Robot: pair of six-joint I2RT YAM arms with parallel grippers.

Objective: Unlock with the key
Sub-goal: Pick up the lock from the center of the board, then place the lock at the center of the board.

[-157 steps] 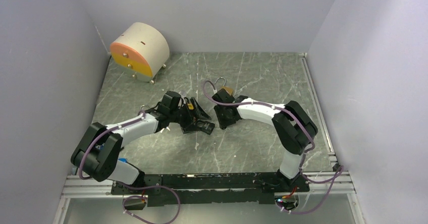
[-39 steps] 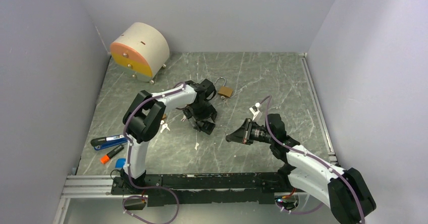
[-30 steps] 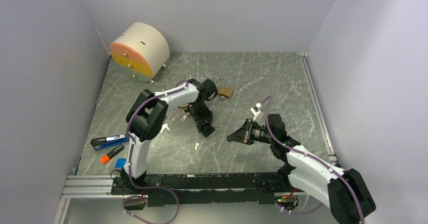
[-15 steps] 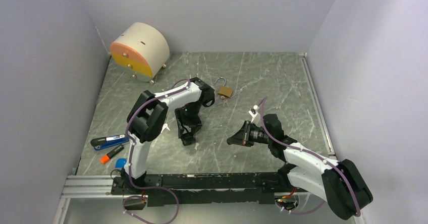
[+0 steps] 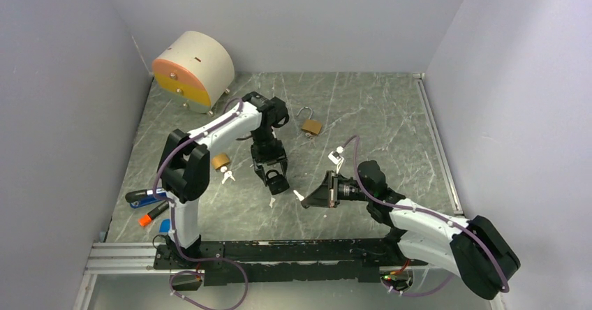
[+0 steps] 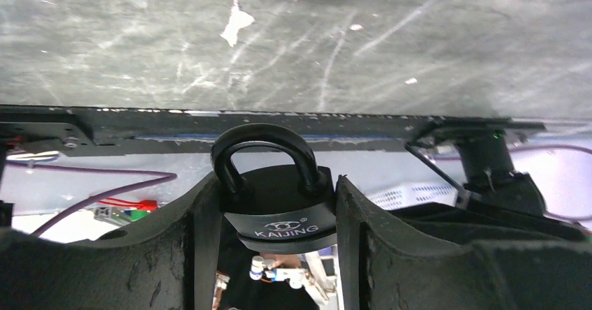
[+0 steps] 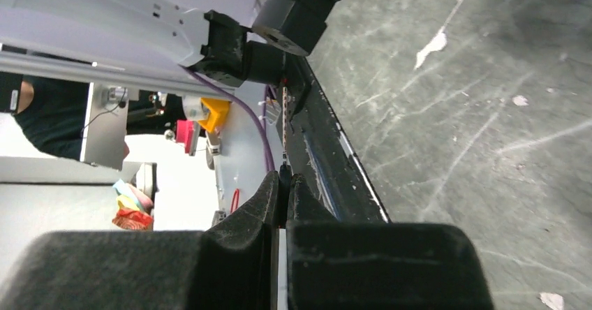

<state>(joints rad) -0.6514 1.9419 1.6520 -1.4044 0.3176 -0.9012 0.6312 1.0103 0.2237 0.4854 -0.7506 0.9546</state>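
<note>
My left gripper (image 5: 274, 179) is shut on a black padlock (image 5: 276, 181), held above the table centre. In the left wrist view the padlock (image 6: 279, 209), marked KAIJING, sits between my fingers (image 6: 199, 233) with its shackle closed and pointing up in the picture. My right gripper (image 5: 309, 197) is shut on a small silver key (image 5: 298, 195), whose tip points left at the black padlock, a short gap away. In the right wrist view my gripper (image 7: 285, 183) is shut, and the key (image 7: 278, 268) shows only as a thin edge-on strip.
A brass padlock (image 5: 311, 126) lies at the back centre. Another brass lock (image 5: 220, 161) with keys (image 5: 227, 176) lies to the left. A loose key (image 5: 271, 202) lies below the black padlock. A round drawer unit (image 5: 192, 69) stands back left. Markers (image 5: 146, 198) lie front left.
My right gripper has moved left with the key, closer to the black padlock. My left arm has swung and turned the padlock towards it, uncovering the brass lock on the left.
</note>
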